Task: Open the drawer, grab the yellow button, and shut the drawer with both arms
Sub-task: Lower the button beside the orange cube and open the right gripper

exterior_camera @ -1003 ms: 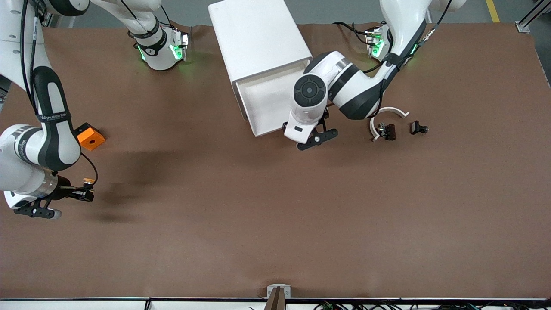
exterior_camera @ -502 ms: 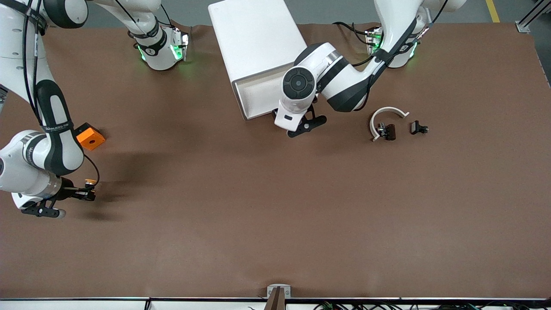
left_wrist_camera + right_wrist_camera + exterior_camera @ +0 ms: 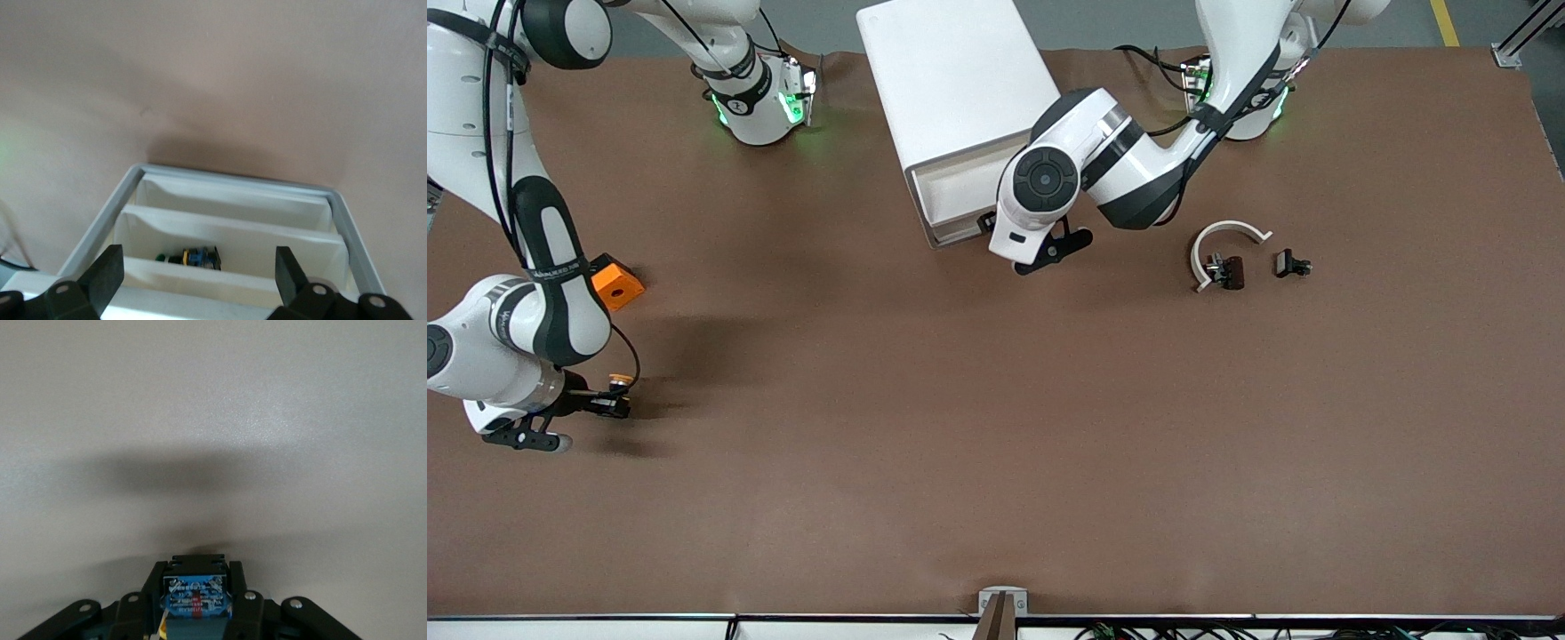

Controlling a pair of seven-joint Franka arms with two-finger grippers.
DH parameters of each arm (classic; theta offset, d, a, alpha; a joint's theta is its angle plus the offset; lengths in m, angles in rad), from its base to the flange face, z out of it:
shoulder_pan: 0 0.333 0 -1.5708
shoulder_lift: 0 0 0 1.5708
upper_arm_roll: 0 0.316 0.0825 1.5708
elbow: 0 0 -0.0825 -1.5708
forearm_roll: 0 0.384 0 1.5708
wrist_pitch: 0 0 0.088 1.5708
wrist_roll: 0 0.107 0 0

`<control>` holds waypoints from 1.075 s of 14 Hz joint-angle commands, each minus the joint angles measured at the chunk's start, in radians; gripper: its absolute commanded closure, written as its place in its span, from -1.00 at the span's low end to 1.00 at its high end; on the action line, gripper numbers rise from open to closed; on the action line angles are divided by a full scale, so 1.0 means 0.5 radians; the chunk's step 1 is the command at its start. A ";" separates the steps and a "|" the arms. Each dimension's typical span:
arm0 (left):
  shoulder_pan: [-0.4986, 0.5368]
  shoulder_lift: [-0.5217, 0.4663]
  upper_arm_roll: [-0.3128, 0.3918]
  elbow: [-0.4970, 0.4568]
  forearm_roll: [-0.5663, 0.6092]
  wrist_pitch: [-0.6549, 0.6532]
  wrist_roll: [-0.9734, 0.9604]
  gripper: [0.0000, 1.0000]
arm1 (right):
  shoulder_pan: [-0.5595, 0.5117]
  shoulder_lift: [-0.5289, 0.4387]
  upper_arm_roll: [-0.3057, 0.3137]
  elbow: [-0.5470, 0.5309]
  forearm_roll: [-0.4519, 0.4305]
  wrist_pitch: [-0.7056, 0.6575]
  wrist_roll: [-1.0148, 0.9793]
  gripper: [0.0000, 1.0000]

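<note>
Front view: the white cabinet (image 3: 951, 71) stands at the 12 o'clock edge of the brown desk (image 3: 996, 444). Its top drawer (image 3: 951, 191) is pulled out a short way, so only a narrow strip of white interior shows. The left end effector (image 3: 996, 227) is at the drawer's front edge, largely hidden under its own wrist. Toward 9 o'clock, the right end effector (image 3: 609, 404) hangs low over the desk, clamped on the button (image 3: 616, 382), whose orange cap faces up. The orange block (image 3: 615, 284) lies on the desk near the right arm's elbow, toward 12 o'clock from the button. Toward 3 o'clock from the cabinet lie a white curved piece (image 3: 1223, 240) and two small black clips (image 3: 1227, 269) (image 3: 1291, 264), the first clip inside the curve.

Left wrist view: the two fingers (image 3: 107, 277) stand wide apart and hold nothing. Between them the drawer's pale rim (image 3: 233, 179) and white dividers show. A small blue, green and yellow part (image 3: 197, 258) lies in one compartment.

Right wrist view: the fingers are drawn together on the button's black-and-blue body (image 3: 195, 595), above bare desk (image 3: 213, 420).
</note>
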 commanded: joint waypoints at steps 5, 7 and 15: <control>-0.037 0.045 -0.064 0.010 -0.204 -0.022 -0.103 -1.00 | -0.054 0.031 0.050 0.025 0.019 0.025 -0.020 -0.73; -0.040 0.063 -0.073 0.010 -0.265 -0.022 -0.156 -1.00 | -0.051 0.034 0.050 0.025 0.040 0.019 -0.017 -1.00; -0.096 0.109 -0.073 0.007 -0.419 -0.022 -0.236 -1.00 | -0.021 -0.202 0.056 0.248 0.037 -0.597 -0.017 -1.00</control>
